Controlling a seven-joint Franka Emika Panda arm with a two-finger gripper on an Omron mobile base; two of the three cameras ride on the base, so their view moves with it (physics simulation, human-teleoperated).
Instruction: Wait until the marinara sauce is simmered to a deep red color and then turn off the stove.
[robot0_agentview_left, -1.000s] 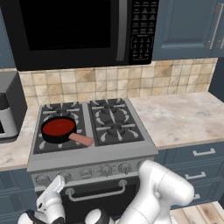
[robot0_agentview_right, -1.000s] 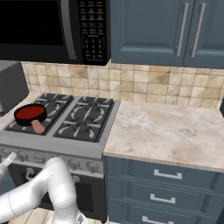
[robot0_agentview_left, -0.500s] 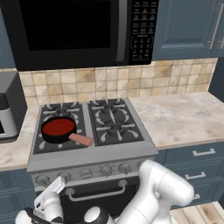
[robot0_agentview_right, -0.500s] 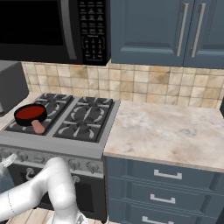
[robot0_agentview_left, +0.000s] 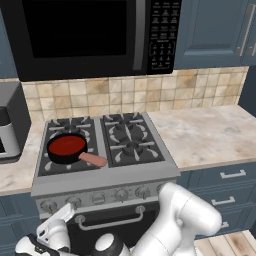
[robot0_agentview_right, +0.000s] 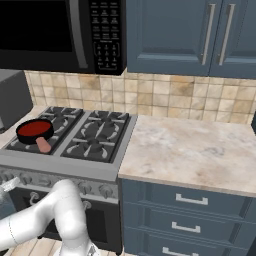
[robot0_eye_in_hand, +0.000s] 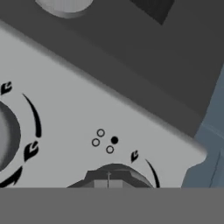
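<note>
**Hand at the stove front, sauce deep red on the burner**

Left base view: the stove (robot0_agentview_left: 107, 172) sits between two marble counters, under a black microwave (robot0_agentview_left: 90, 35). The sauce (robot0_agentview_left: 66, 145) fills a small black pan (robot0_agentview_left: 53, 156) on the front left burner, its pink handle (robot0_agentview_left: 93, 159) pointing toward the stove's middle. The sauce is a deep red. The white arm (robot0_agentview_left: 175, 225) bends low across the oven door, and the gripper (robot0_agentview_left: 61, 213) reaches up to the left end of the knob row (robot0_agentview_left: 95, 196). A toaster oven (robot0_agentview_left: 10, 125) stands on the left counter.

Right base view: the sauce (robot0_agentview_right: 35, 128) lies at the near left of the cooktop. The arm (robot0_agentview_right: 45, 220) crosses below the stove's front panel. Blue cabinets (robot0_agentview_right: 190, 35) hang above the right counter (robot0_agentview_right: 195, 150).

Hand view: the camera is close to the stove's grey control panel (robot0_eye_in_hand: 78, 109), with flame marks around a knob (robot0_eye_in_hand: 114, 176) at the bottom edge. The jaws are closed together; whether they press the knob, I cannot tell.
</note>
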